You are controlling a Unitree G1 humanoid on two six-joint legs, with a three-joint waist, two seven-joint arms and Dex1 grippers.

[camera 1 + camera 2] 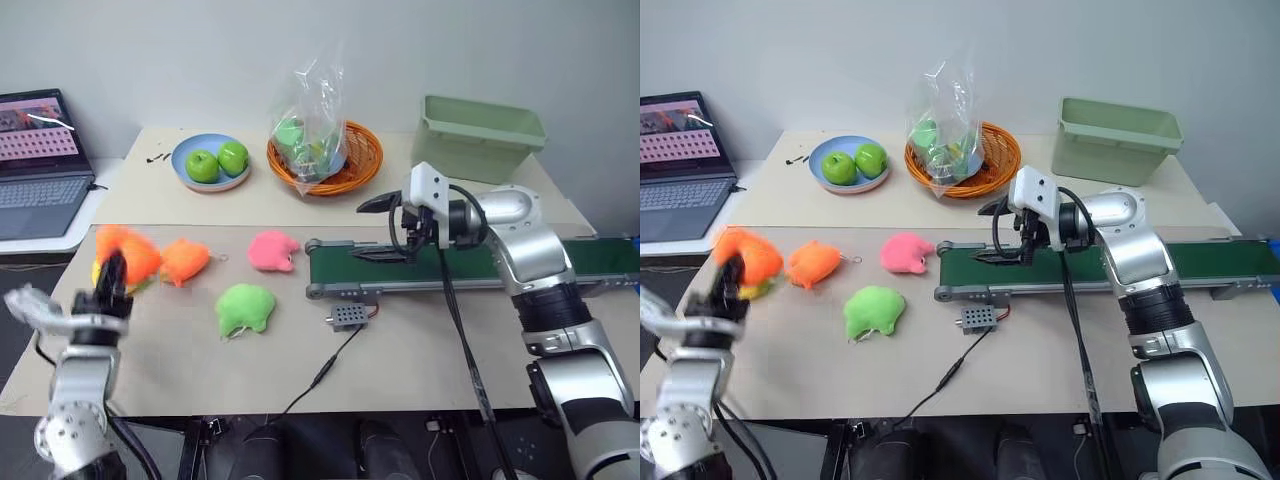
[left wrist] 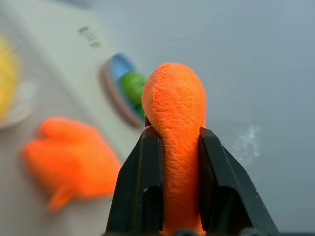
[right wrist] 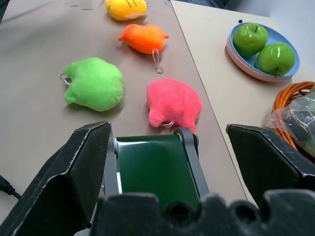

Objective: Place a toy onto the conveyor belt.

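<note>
**Between black fingers, well short of the belt: the toy's long carry**

Between the two fingers of the left end effector (image 2: 170, 182), the toy (image 2: 174, 118) sits pinched at its lower half, its rounded deep-orange top bulging free above the pads; the head views show it lifted off the tabletop (image 1: 420, 350) at the robot's far left. Just beside it lie the paler orange fish plush (image 1: 185, 260) and a yellow plush (image 3: 127, 8), with the pink plush (image 1: 272, 250) and the lime-green plush (image 1: 245, 308) between it and the conveyor belt (image 1: 480, 268).

The risk, as I judge it, is the squeeze itself: soft stuffing may creep through a narrow pinch and the toy could drop among its look-alikes during the crossing. A low path might sweep the pink plush against the belt's grey end roller (image 3: 189, 142).

Over that same end hovers the right end effector (image 1: 385, 230), fingers spread wide and empty; a release there could collide with it unless one arm gives way.
</note>
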